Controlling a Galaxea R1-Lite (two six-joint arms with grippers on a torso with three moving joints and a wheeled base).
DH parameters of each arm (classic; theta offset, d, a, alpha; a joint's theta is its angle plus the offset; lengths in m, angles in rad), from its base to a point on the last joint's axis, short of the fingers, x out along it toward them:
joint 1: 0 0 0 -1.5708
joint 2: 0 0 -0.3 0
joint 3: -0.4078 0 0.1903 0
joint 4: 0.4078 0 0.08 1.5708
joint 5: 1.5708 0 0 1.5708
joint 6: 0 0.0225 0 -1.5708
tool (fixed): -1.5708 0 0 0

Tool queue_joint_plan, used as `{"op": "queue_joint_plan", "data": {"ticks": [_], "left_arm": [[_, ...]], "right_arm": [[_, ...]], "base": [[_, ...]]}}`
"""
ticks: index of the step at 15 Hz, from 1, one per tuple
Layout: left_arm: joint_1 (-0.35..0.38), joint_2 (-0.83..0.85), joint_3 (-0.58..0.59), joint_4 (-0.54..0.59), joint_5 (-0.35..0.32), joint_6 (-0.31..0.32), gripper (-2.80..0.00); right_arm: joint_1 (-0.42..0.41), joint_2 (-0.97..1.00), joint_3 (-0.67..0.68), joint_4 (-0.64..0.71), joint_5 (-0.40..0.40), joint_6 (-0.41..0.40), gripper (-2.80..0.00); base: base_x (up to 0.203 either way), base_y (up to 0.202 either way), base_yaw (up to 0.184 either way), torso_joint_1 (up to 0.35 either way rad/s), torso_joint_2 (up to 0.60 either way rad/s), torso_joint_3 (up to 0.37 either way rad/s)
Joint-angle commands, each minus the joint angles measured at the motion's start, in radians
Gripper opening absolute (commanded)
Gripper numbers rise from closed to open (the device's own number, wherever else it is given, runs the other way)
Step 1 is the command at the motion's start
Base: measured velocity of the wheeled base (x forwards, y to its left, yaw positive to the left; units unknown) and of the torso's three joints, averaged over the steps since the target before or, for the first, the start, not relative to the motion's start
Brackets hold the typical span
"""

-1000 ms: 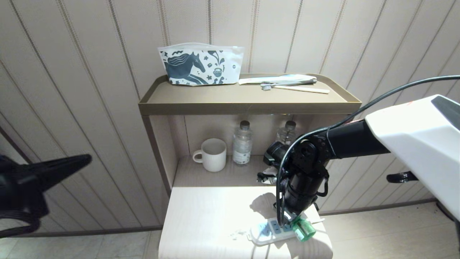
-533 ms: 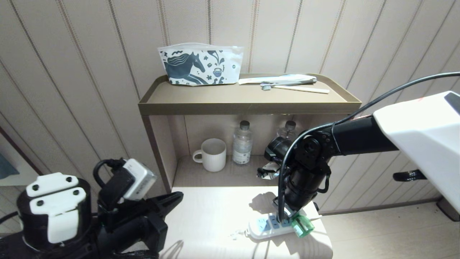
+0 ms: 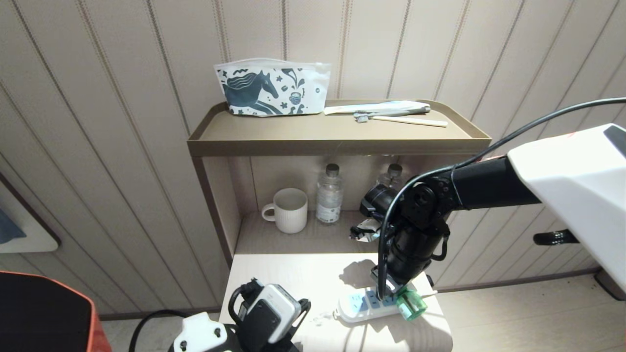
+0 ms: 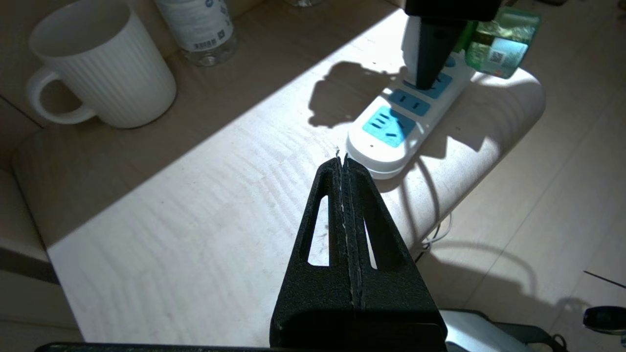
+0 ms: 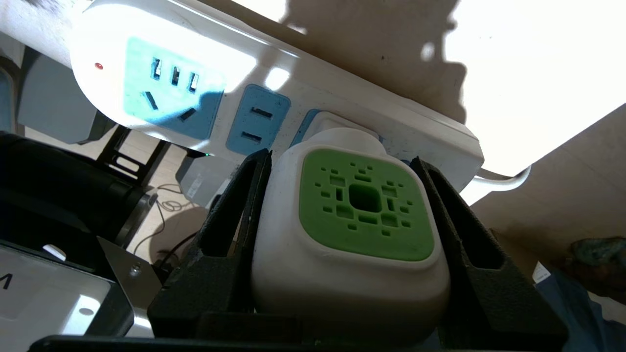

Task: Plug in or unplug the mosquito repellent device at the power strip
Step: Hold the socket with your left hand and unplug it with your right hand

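The white power strip [image 3: 357, 309] [image 4: 391, 142] [image 5: 293, 73] lies near the front right corner of the pale table [image 3: 283, 283]. The mosquito repellent device [image 3: 412, 305] [image 5: 364, 210] [image 4: 503, 44], white with a green vent face and green bottle, sits with its plug against the strip's third socket, at the cord end. My right gripper [image 3: 391, 293] [image 5: 341, 160] comes down from above, shut on the device's white head. My left gripper [image 4: 342, 164] is shut and empty, hovering over the table just short of the strip's free end. In the head view only the left wrist [image 3: 266, 315] shows, at the table's front edge.
A white ribbed mug [image 3: 288, 210] [image 4: 102, 73] and two clear water bottles [image 3: 329, 195] [image 3: 391, 180] stand in the niche behind. The shelf tray [image 3: 337, 142] above holds a horse-print pouch [image 3: 271, 88] and a toothbrush [image 3: 401, 119]. The strip's cord [image 4: 440, 230] hangs off the table's right edge.
My left arm has swung in from the far left and down to the table's front edge, its gripper now pointing at the strip. The right gripper and device have stayed put.
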Motion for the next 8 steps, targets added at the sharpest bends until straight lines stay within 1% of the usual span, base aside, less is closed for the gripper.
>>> {"op": "queue_joint_plan", "data": {"ticks": [1, 3, 4, 7, 8], "left_arm": [[-0.029, 0.108, -0.096, -0.044, 0.027, -0.003, -2.8], [-0.055, 0.203, -0.197, -0.045, 0.062, -0.039, -2.8], [-0.07, 0.225, -0.223, -0.045, 0.084, -0.057, -2.8], [-0.116, 0.365, -0.33, -0.045, 0.19, -0.089, -2.8], [-0.128, 0.38, -0.346, -0.045, 0.214, -0.098, -2.8]], "right_arm": [[0.003, 0.004, -0.007, 0.004, 0.001, -0.001, -2.8], [0.005, 0.002, -0.007, 0.004, 0.001, -0.001, -2.8], [0.003, 0.002, -0.007, 0.004, -0.001, -0.001, -2.8], [0.003, 0.002, -0.008, 0.004, -0.001, -0.001, -2.8], [0.003, 0.002, -0.008, 0.004, -0.001, -0.001, -2.8]], "base": [[0.0, 0.0, 0.0, 0.0, 0.0, 0.0], [0.0, 0.0, 0.0, 0.0, 0.0, 0.0], [0.0, 0.0, 0.0, 0.0, 0.0, 0.0], [0.0, 0.0, 0.0, 0.0, 0.0, 0.0], [0.0, 0.0, 0.0, 0.0, 0.0, 0.0]]}}
